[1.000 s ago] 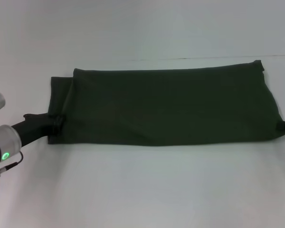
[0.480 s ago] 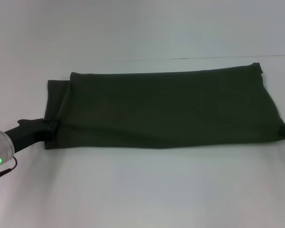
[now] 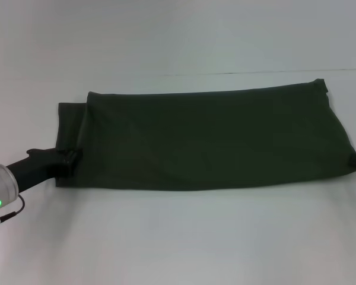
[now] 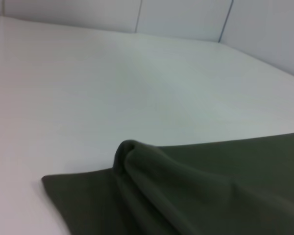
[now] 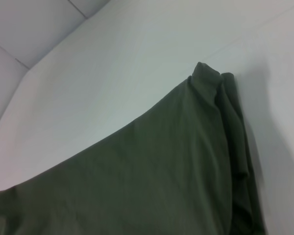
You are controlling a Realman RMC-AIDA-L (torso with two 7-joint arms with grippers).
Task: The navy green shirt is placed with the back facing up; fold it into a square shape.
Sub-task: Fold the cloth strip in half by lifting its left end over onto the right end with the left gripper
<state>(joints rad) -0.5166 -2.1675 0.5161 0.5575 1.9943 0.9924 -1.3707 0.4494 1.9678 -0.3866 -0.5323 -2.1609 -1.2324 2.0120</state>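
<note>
Because the navy green shirt (image 3: 207,139) is soft and limp, my left jaws seem to pinch one end edge, with my right jaws at the other; closure I cannot tell for either.

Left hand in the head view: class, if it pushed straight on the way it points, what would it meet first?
Most likely the navy green shirt: the left hand already sits at its left edge, pointing across it.

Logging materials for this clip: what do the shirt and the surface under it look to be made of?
The navy green shirt looks like soft matte knit cloth, likely cotton: it drapes, bunches into rounded folds at its corners and shows no sheen. The table looks like a hard, smooth, pale laminate or painted board with a faint gloss; which one cannot be told. The left gripper sits at the shirt's left edge.
</note>
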